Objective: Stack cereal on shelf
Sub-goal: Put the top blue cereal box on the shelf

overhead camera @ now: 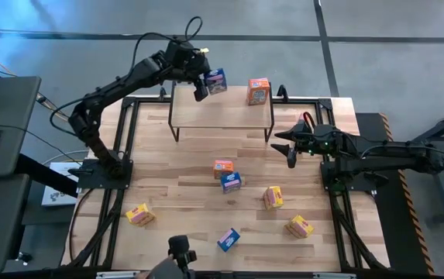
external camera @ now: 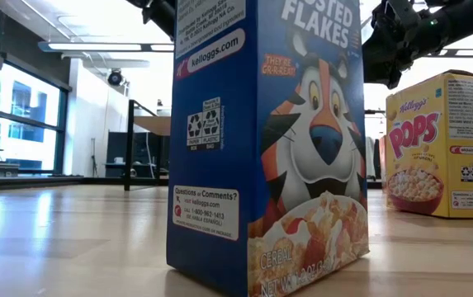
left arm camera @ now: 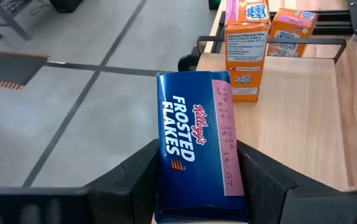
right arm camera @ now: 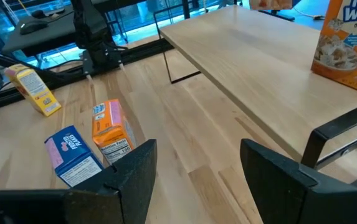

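Note:
My left gripper [overhead camera: 204, 82] is shut on a blue Frosted Flakes box [overhead camera: 215, 80] over the far edge of the shelf [overhead camera: 222, 112], a light plank on black legs. An orange box [overhead camera: 258, 91] stands on the shelf's right end. In the left wrist view, a second orange box [left arm camera: 293, 30] shows behind the first [left arm camera: 247, 46]. My right gripper [overhead camera: 290, 149] is open and empty, just right of the shelf. Loose boxes stand or lie on the table: orange [overhead camera: 222, 167], blue [overhead camera: 231, 182], yellow [overhead camera: 139, 214]. My left gripper pinches the blue box between its two fingers [left arm camera: 138, 174], on two opposite faces at the end nearest the wrist [left arm camera: 190, 186]. The fingers lie along the box. The box sticks out ahead of them, its pink dated strip [left arm camera: 225, 137] turned up. I cannot tell whether it touches the shelf.
More boxes lie toward the near edge: one [overhead camera: 273, 197], yellow [overhead camera: 299, 226], blue [overhead camera: 228, 239]. The low view is filled by a blue box [external camera: 269, 148] with a yellow Pops box [external camera: 438, 144] behind it. Bare wood lies left of the scattered boxes.

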